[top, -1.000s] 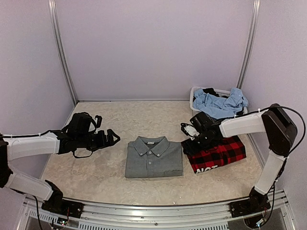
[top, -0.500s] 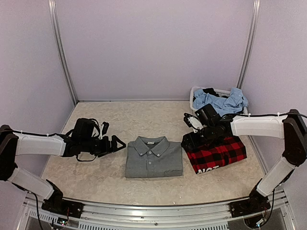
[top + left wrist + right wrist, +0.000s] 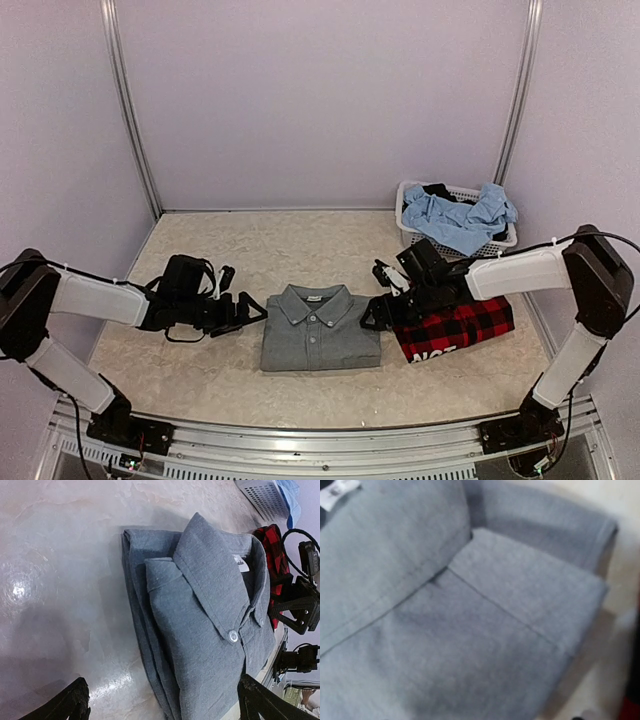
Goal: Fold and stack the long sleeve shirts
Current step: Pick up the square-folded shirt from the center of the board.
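Note:
The grey shirt (image 3: 320,330) lies folded flat in the middle of the table, collar towards the back. The plaid shirt (image 3: 456,328) lies folded just to its right, white lettering at its front edge. My left gripper (image 3: 255,308) hovers low at the grey shirt's left edge, open and empty. In the left wrist view its fingertips (image 3: 75,702) frame the grey shirt's (image 3: 200,605) folded edge. My right gripper (image 3: 372,312) is at the grey shirt's right edge, between the two shirts, its fingers apart. The blurred right wrist view is filled by grey shirt (image 3: 470,630), with no fingers showing.
A white basket (image 3: 408,195) at the back right holds a crumpled light blue garment (image 3: 458,218). Purple walls close in the back and both sides. A metal rail (image 3: 320,455) runs along the table's near edge.
My left gripper has moved right to the grey shirt's left edge. My right gripper has come left off the plaid shirt to the grey shirt's right edge.

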Tool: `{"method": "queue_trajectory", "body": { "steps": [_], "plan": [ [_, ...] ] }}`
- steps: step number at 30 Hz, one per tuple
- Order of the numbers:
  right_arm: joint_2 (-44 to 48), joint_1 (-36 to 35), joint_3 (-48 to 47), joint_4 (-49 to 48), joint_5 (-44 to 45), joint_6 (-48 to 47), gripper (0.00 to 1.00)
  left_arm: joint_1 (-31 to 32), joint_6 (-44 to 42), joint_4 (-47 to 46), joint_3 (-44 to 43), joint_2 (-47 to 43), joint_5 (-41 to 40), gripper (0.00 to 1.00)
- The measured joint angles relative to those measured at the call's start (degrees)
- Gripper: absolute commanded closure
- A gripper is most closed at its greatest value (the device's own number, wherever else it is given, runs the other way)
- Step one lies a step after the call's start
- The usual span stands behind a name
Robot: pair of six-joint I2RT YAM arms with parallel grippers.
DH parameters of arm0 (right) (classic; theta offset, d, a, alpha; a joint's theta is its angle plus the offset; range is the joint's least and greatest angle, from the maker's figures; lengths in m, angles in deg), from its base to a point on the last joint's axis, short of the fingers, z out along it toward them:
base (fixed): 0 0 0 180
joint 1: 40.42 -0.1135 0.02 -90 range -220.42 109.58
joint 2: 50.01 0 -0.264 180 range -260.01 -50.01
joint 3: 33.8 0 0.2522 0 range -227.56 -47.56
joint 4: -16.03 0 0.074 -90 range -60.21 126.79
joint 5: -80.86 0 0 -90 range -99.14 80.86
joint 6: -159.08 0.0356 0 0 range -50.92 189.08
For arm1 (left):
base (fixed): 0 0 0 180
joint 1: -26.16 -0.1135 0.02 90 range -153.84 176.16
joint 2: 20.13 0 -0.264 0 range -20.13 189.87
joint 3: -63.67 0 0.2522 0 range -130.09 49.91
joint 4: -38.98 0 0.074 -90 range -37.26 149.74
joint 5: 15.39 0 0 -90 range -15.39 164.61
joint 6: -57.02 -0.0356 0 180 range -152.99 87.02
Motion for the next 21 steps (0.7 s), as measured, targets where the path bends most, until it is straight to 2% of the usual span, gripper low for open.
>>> {"method": "queue_trajectory", "body": {
  "steps": [6,21],
  "plan": [
    [-2.3,0.0,1.5,-2.8,-2.5,4.0,0.27,0.0,2.0,-1.9,1.3,2.4,1.3,0.11],
    [-4.4,0.0,2.3,-8.8,-5.8,9.9,0.27,0.2,4.1,-5.6,-2.0,8.8,5.9,0.19]
  ]
}}
